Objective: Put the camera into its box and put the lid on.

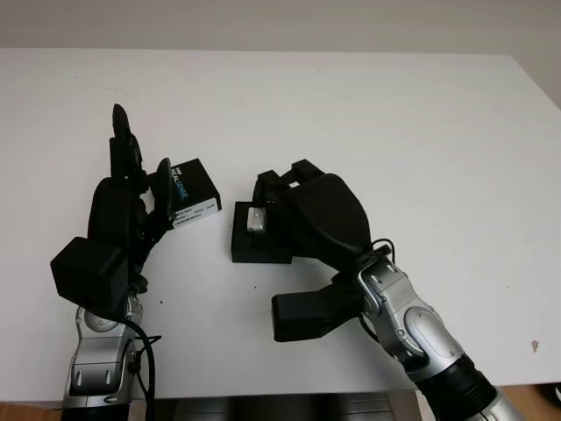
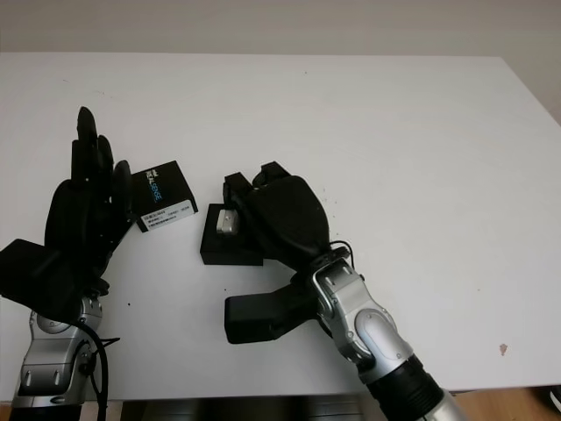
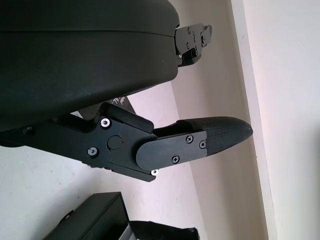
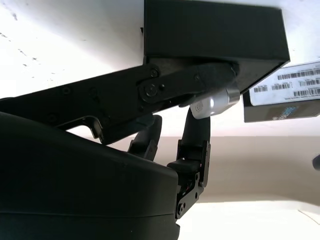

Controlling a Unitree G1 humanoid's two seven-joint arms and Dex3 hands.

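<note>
White table point(image 1: 368, 123) (a few dark specks); pale wall point(image 1: 263, 22) behind it.

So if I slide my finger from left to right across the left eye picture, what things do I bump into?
The left hand, open → the lid with the white label, next to that hand → the black box → the silver camera at the box, the right hand closing around it → bare white table.

Even, bright overhead light; soft shadows are cast on the white table point(image 1: 421, 132); close wrist views are fairly sharp.
</note>
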